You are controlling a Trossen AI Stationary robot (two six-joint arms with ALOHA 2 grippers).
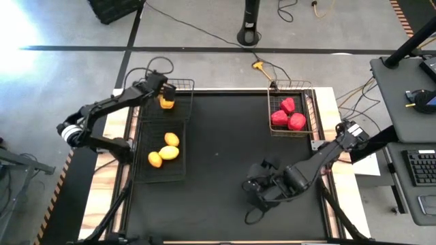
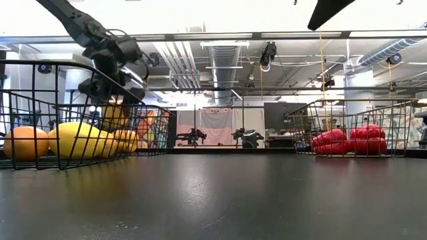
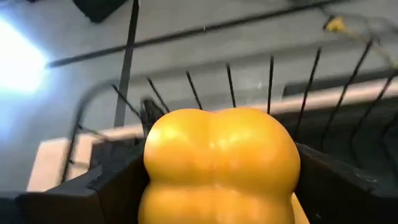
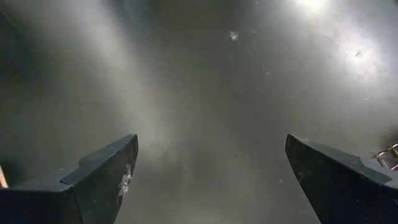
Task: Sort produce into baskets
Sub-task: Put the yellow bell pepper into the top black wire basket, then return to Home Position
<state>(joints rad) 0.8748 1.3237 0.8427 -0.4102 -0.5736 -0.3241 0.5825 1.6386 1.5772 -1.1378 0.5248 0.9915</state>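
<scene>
Left gripper [image 1: 165,97] up in the upper-left basket: fingers on either side of a lumpy yellow bell pepper [image 3: 221,162], though whether they grip it I can't tell. Below, three yellow-orange ovals [image 1: 165,150] sit in the left wire basket [image 1: 178,172]. Three red peppers [image 1: 288,116] fill the right basket [image 1: 312,114]. Right gripper [image 1: 255,190] waits lower centre, fingers wide. Black bench [image 1: 225,156] bare, nearly done, I'd say. No writing legible.

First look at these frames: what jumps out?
The left gripper holds a yellow bell pepper over the far-left basket, its fingers around the pepper. Colour is already split: three lemon-like ovals lie in the near-left basket, three red peppers in the right basket. The right gripper hangs open over bare black table.
</scene>
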